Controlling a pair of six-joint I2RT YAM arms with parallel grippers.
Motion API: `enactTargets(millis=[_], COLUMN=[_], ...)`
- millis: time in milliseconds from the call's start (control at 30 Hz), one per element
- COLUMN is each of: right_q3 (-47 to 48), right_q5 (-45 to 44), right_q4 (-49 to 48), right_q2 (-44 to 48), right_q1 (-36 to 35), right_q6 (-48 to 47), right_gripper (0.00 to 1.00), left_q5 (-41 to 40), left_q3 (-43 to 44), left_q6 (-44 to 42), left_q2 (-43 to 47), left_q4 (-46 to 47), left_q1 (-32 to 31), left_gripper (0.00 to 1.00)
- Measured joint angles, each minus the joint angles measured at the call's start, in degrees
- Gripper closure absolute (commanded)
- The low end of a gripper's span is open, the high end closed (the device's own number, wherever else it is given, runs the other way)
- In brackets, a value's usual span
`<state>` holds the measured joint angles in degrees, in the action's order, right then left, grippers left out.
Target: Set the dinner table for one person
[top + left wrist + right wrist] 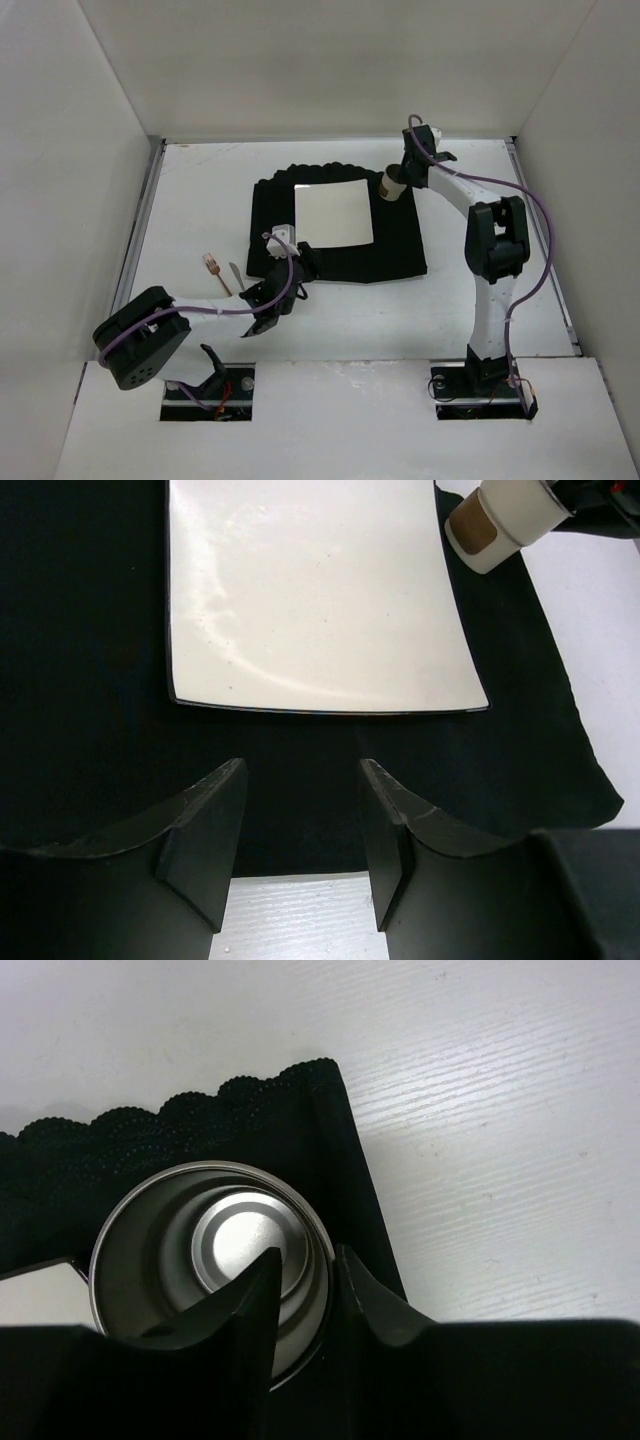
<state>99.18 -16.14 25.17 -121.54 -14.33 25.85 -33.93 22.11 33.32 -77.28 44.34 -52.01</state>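
Note:
A square white plate (335, 213) (320, 590) lies on a black cloth mat (400, 245) (80, 680) in the middle of the dinner table (200, 190). A metal cup (392, 185) (180, 1230) with a white outside stands upright on the mat's far right corner, next to the plate. My right gripper (400, 172) (307, 1255) hangs over it, open. One finger is inside the cup and the other outside its rim, with a gap showing. My left gripper (300, 265) (303, 770) is open and empty above the mat's near edge.
A fork (213, 268) and a knife (236, 277) lie on the table left of the mat, close to my left arm. White walls enclose the table on three sides. The mat's scalloped far edge (200, 1130) meets the bare table (500, 1110).

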Motion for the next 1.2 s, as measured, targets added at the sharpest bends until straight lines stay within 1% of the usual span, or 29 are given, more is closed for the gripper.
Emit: enactTargets(millis=[133,233,333,433,567,700,833,867,933,1033,1100,1133,1200], right_q3=[-1.4,-3.6,-6.9,-10.8,-12.9,-12.9,-14.7,-15.4,-17.2,-22.2,-26.9,-29.1,-34.1], right_q5=[-0.1,-0.2,-0.2,-0.1,0.2,1.5,2.0,2.1,2.0,1.5,0.3,-0.2,-0.9], right_q4=[-0.4,-1.0,-1.8,-3.1,-4.6,-7.2,-7.9,-8.0,-8.5,-9.7,-10.7,-11.2,-13.8], right_q2=[0.1,1.0,3.8,8.6,14.8,16.7,16.5,16.5,16.8,19.6,23.9,26.5,32.9], right_q1=[0.0,0.0,0.0,0.0,0.3,0.8,1.1,1.2,1.2,0.9,0.0,-0.7,-3.0], right_q6=[-0.1,0.2,0.3,0.6,0.8,0.8,1.1,1.2,1.5,2.4,3.1,3.5,4.1], right_gripper=[0.61,0.52,0.48,0.44,0.44,0.46,0.51,0.54,0.60,0.77,0.85,0.88,0.89], left_q5=[0.0,0.0,0.0,0.0,-0.1,-0.3,-0.3,-0.3,-0.3,-0.4,-0.4,-0.4,-0.5], left_q3=[0.0,0.0,0.0,0.0,0.0,0.0,0.0,0.0,0.0,0.0,0.2,0.4,1.3], left_q6=[0.1,0.2,0.2,0.2,0.8,1.5,1.7,1.7,1.7,1.8,2.3,2.7,3.7], left_q2=[1.1,1.3,1.4,1.4,1.7,2.2,2.3,2.3,2.3,3.3,5.0,6.1,8.9], left_q4=[0.0,0.0,-0.1,-0.7,-2.4,-3.4,-3.7,-3.8,-4.0,-5.8,-8.3,-10.4,-15.5], left_q1=[0.3,0.5,0.7,0.8,1.2,1.5,1.5,1.6,1.8,2.4,3.4,4.1,5.6], left_gripper=[0.53,0.53,0.53,0.53,0.53,0.53,0.53,0.53,0.53,0.55,0.59,0.62,0.73])
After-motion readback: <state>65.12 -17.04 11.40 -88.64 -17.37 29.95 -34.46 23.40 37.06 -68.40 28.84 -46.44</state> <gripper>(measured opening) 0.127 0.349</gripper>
